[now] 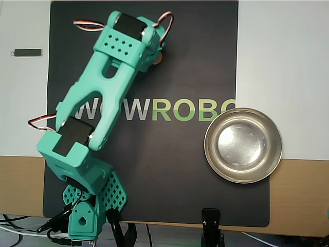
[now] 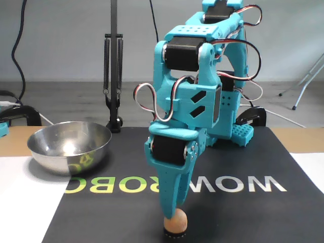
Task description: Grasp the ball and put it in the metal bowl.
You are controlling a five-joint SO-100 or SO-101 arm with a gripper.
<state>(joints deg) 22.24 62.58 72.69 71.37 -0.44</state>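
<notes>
Ball point(image 2: 175, 221), smooth tan sphere, under teal pincer point(image 2: 172, 211); grip state unclear.

We see both views evenly and brightly lit, soft diffuse light, no hard shadows. In the overhead view the metal bowl point(image 1: 243, 145) throws a pale glare patch off its flat bottom; in the fixed view it mirrors the mat lettering on its side and has a bright spot inside. White paper point(image 1: 282, 62) reads near blown out. Black mat point(image 2: 243, 212) is matte, no glare. Focus is sharp throughout, slight softness on the far wall, no edge distortion we can tell
</notes>
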